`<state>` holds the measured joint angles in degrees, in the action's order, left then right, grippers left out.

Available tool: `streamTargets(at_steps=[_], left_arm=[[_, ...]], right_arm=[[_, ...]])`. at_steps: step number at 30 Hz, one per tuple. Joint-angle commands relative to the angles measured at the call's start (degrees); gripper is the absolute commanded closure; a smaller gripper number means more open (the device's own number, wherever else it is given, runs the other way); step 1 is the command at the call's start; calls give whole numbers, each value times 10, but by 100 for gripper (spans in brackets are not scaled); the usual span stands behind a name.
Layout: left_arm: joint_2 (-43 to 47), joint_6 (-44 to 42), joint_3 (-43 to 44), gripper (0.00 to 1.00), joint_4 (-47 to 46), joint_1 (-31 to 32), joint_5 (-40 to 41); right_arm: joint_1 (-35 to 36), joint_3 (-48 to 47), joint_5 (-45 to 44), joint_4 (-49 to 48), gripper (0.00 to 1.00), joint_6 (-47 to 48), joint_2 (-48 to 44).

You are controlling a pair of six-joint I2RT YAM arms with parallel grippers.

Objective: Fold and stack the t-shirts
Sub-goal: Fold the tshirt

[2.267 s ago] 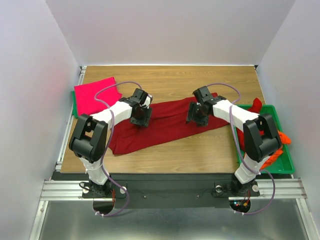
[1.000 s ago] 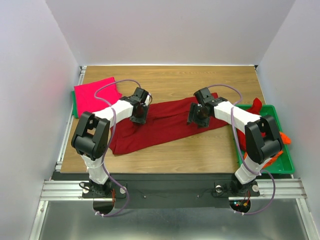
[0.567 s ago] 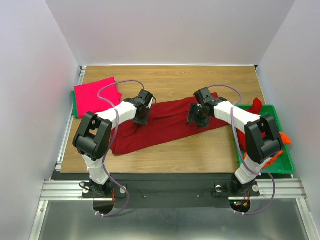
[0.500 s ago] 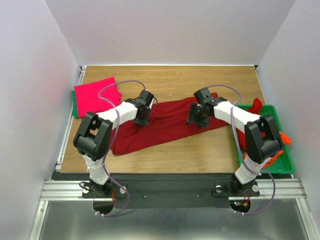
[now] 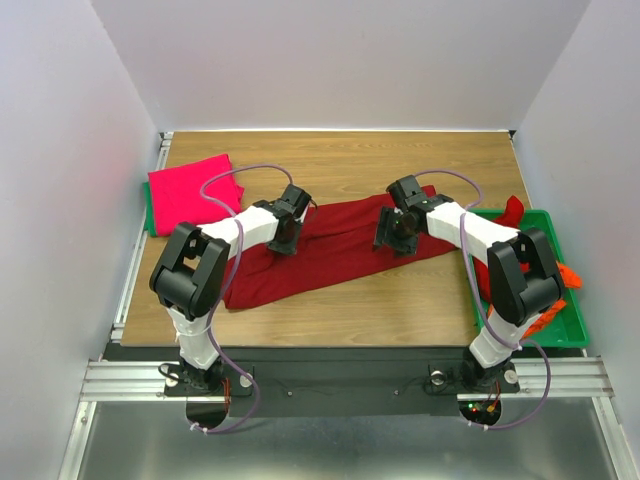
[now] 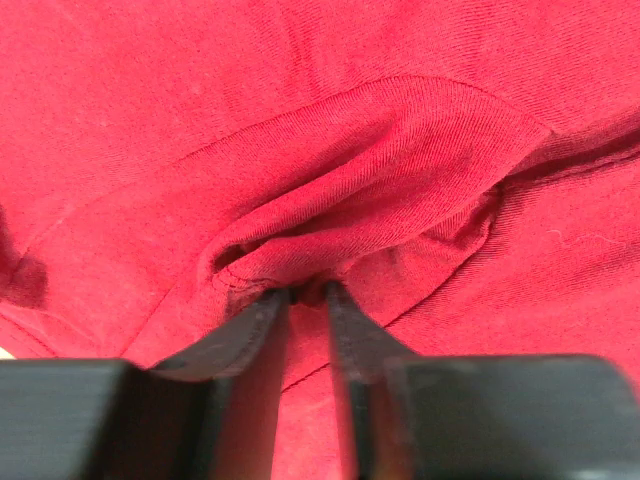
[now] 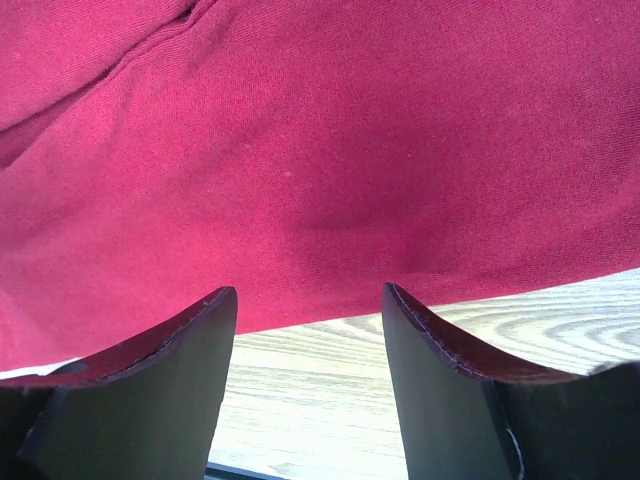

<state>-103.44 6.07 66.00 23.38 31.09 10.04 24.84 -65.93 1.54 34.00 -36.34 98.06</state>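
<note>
Two hands work one dark red t-shirt [image 5: 330, 255], which lies in a long band across the tabletop [image 5: 400, 305] beneath both of them. Your left hand [image 6: 307, 292] is pinched nearly closed on a raised fold of the cloth. Your right hand [image 7: 310, 300] stands open at an edge of the shirt, gripping nothing. Seat the right hand's pinch on that edge before lifting, then raise both hands together so the cloth stays taut. Bare wood grain shows just under the right hand. A folded pink t-shirt [image 5: 190, 192] lies outward of the left hand, and a green tray [image 5: 572, 322] with red and orange t-shirts [image 5: 563, 273] lies outward of the right. White walls enclose three sides.
</note>
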Motion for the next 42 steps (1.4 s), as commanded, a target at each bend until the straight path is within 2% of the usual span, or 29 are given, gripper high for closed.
streamTargets(at_steps=[1, 3, 11, 17, 26, 42], left_arm=[[-2, 3, 4, 75, 9, 3, 16], [4, 3, 3, 84, 10, 3, 16], [19, 6, 23, 100, 29, 3, 2], [35, 10, 48, 100, 68, 3, -46], [43, 28, 55, 100, 98, 4, -183], [32, 44, 53, 100, 86, 4, -259]], right_arm=[[7, -16, 2, -10, 35, -4, -2], [6, -17, 1, -10, 35, -4, -2], [6, -20, 2, -10, 34, -4, 1], [7, -20, 5, -10, 35, -3, 1], [6, -5, 3, -10, 34, 3, -11], [6, 19, -9, -8, 34, 3, -37]])
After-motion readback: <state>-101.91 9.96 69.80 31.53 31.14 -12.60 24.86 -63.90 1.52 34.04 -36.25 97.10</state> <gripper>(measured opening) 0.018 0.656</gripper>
